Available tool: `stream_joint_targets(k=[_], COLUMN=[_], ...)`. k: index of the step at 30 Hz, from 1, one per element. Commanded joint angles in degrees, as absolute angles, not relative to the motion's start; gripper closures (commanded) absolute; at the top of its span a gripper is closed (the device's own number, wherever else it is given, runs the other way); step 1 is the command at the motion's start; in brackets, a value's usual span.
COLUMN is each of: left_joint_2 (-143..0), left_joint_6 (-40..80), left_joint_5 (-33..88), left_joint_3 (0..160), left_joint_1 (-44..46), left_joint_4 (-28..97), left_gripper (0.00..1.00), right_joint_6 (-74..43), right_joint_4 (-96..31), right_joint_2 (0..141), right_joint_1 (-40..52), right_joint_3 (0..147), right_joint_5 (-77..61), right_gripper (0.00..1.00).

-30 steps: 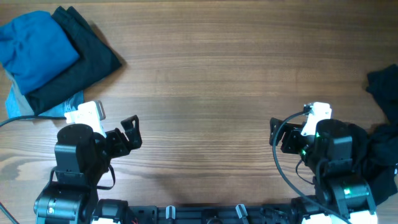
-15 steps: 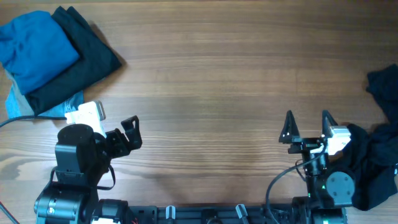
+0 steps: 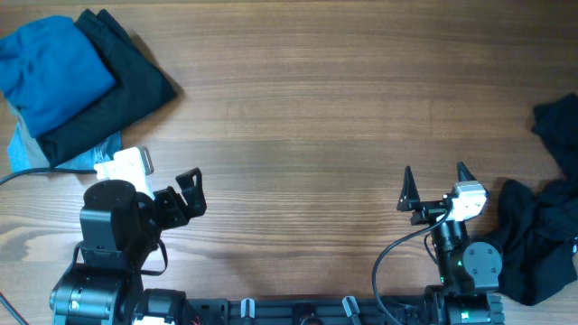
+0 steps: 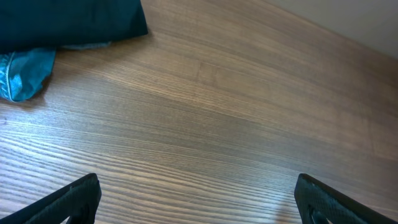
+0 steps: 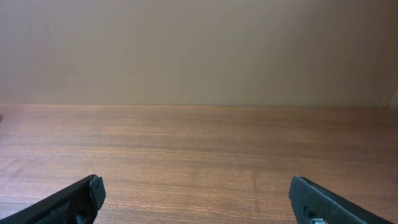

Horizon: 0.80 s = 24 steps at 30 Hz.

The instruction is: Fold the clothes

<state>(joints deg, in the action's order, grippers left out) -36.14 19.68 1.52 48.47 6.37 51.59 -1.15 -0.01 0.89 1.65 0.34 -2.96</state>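
**Left gripper (image 3: 192,191) and right gripper (image 3: 434,171) both wide open, holding nothing**

The clothes lie in two places. At the far left corner a deep-blue garment (image 3: 54,72) rests on a black garment (image 3: 122,90), and a pale blue denim piece (image 3: 25,149) shows from under their near edge. At the right edge a crumpled black heap (image 3: 542,244) lies just beside the right arm's base. Between them is the bare wooden table (image 3: 316,108). The left gripper is near the left pile but apart from it. The right gripper points over bare wood and touches no cloth.
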Motion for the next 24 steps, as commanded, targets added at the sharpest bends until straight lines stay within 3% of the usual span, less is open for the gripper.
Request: stream_joint_targets(k=[1, 10, 16, 24], left_joint_2=[-36.05, -36.01, -23.86, -0.12], left_joint_6=[20.18, 20.18, 19.75, 15.29], left_joint_5=[0.97, 0.97, 0.47, 2.96], left_joint_3=[48.14, 48.14, 42.22, 6.44], left_joint_1=[6.37, 6.37, 4.89, 0.67], left_joint_4=[51.48, 51.46, 51.42, 9.63], left_gripper=[0.0, 0.0, 0.0, 0.0], right_joint_6=[-0.12, -0.1, -0.1, -0.1], right_joint_4=[0.14, 0.14, 0.14, 0.14], right_joint_2=[0.21, 0.21, 0.21, 0.21], right_joint_1=[1.41, 1.41, 1.41, 1.41], right_joint_3=[0.3, 0.3, 0.3, 0.3], right_joint_5=[-3.9, -3.9, -3.9, -3.9], right_gripper=[0.0, 0.0, 0.0, 0.0])
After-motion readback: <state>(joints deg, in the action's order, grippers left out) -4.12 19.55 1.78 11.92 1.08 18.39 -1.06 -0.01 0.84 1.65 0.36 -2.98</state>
